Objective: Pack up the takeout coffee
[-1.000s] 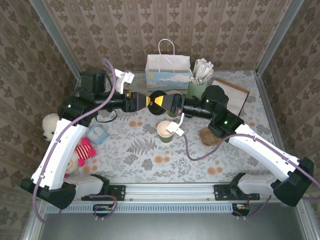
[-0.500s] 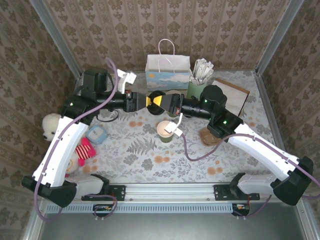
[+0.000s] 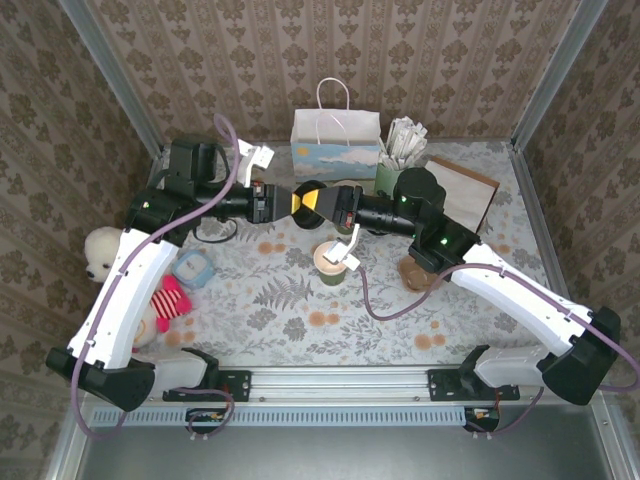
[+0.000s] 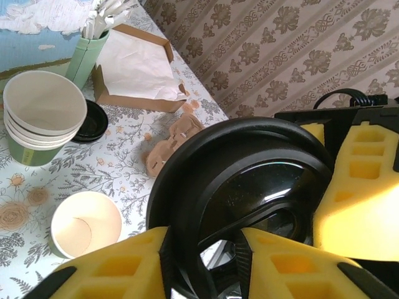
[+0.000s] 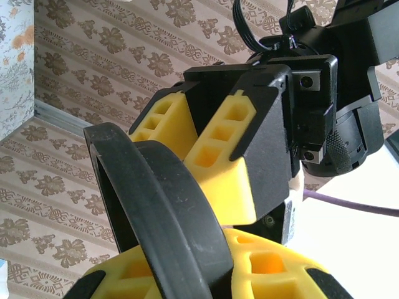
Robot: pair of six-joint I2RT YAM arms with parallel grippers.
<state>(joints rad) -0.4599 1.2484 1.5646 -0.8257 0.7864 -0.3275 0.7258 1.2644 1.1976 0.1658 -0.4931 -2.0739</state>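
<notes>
Hanging in the air over the table (image 3: pixel 300 320), the lid (image 3: pixel 308 200) is pinched from one side. The left gripper (image 3: pixel 293 201) is closing on one edge of its rim and the right gripper (image 3: pixel 322 203) clamps the opposite edge (the rim sits between yellow fingers (image 4: pixel 118 268) in the left wrist view). The cup (image 3: pixel 331 260) stands uncovered on the table, just below the lid, its cream inside showing. A bag (image 3: pixel 336 148) stands behind.

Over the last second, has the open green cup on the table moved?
No. The green cup stands at the same spot on the floral cloth, in front of the white paper bag.
</notes>
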